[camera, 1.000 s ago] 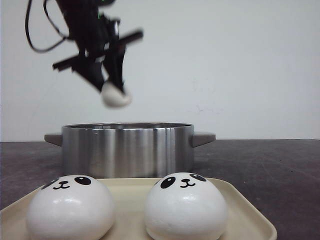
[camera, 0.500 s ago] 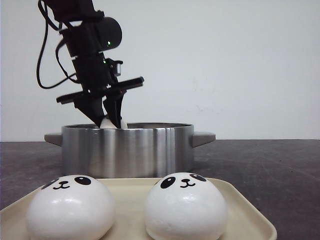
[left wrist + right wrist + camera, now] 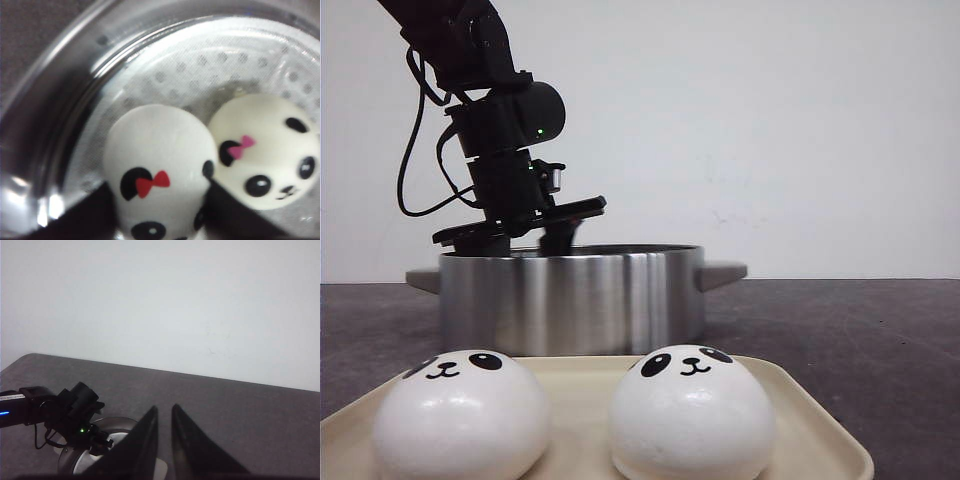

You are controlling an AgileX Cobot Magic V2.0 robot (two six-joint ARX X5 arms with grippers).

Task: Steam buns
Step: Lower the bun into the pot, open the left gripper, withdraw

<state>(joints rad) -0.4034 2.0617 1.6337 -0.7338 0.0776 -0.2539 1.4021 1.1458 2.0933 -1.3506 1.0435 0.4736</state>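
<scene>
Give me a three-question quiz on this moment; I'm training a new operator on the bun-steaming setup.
1. True or false: the left claw is down inside the steel pot.
2. How many buns rest on the beige tray in the front view? A) one B) two C) four
3. Fill in: in the left wrist view, the bun between the fingers has a ___ bow, and its neighbour a pink one.

Key
1. True; it grips the red-bow bun on the perforated liner.
2. B: the left tray bun and right tray bun.
3. Red; the neighbour is the pink-bow bun.
</scene>
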